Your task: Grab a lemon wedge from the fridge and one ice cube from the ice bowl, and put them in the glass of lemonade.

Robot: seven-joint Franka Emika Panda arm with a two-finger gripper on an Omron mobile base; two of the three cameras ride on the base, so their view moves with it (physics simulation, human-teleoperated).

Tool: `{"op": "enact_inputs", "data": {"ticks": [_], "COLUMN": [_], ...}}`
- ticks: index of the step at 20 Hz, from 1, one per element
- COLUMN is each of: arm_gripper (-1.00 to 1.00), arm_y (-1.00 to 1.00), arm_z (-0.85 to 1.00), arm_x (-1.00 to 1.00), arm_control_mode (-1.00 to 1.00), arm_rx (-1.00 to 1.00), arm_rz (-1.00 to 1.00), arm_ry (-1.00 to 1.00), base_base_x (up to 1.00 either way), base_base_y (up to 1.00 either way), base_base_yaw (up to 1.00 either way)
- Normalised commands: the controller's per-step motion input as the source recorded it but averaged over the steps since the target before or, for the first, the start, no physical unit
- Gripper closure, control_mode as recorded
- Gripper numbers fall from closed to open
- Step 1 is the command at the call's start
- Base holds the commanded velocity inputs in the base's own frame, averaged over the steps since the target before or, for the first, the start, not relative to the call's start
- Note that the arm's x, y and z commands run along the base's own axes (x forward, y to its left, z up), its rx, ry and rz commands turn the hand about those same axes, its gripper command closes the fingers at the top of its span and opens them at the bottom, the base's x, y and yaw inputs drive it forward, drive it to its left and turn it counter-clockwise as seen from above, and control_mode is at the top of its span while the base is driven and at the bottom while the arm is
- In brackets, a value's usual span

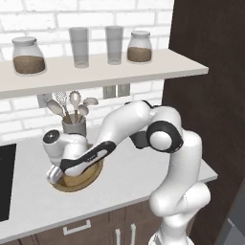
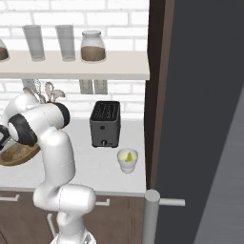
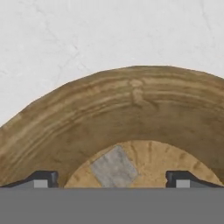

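**Ice cube lined up between the open jaws; the lemon looks done**

Closest to the hand's own camera are the two dark fingertips (image 3: pixel 43 179), set far apart at the bottom of the hand view with nothing between them but air. The gripper (image 3: pixel 113 180) is wide open and holds nothing. Just ahead of it, a little towards the left tip, a pale grey ice cube (image 3: pixel 114 167) lies on the light wooden floor of the ice bowl (image 3: pixel 131 113), whose darker rim curves up and around beyond the cube. Past the rim there is bare white counter (image 3: pixel 109 39).

From behind the arm, the hand is tipped down into the bowl, which sits on the counter directly under the gripper, with the grey utensil cup (image 1: pixel 74 127) just behind it against the brick wall.

The glass of lemonade (image 2: pixel 127 159) stands well off from the gripper, on the far side of the robot's body, in front of the black toaster (image 2: pixel 105 124) and near the fridge (image 2: pixel 205 119). A small yellow sliver shows in the glass, which I take to be the lemon wedge (image 2: pixel 127 155), though it is too small to be sure.

So, by my reckoning, the lemon half is finished. What remains is the ice: close on the cube, lift it clear of the bowl, carry it across to the glass and drop it in.
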Motion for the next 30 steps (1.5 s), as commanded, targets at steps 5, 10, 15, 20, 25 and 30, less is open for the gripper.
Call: {"op": "enact_inputs", "data": {"ticks": [5, 10, 15, 20, 25, 30], "arm_gripper": [-1.0, -1.0, -1.0, -1.0, -1.0, -1.0], "arm_y": [-0.15, -0.26, -0.26, -0.03, -0.23, -0.32], "arm_z": [-0.01, -0.36, -0.26, -0.36, -0.48, -0.13], "arm_x": [0.02, 0.03, 0.14, 0.04, -0.05, 0.03], "arm_control_mode": [-1.0, -1.0, -1.0, -1.0, -1.0, -1.0], "arm_rx": [0.02, 0.0, 0.0, -0.02, -0.01, 0.0], "arm_rz": [-0.01, 0.0, 0.0, 0.01, 0.04, 0.02], "arm_ry": [0.0, 0.01, 0.01, 0.0, -0.01, -0.01], "base_base_x": [0.0, 0.0, 0.0, 0.0, 0.0, 0.0], "base_base_y": [0.0, 0.0, 0.0, 0.0, 0.0, 0.0], "base_base_yaw": [0.0, 0.0, 0.0, 0.0, 0.0, 0.0]}}
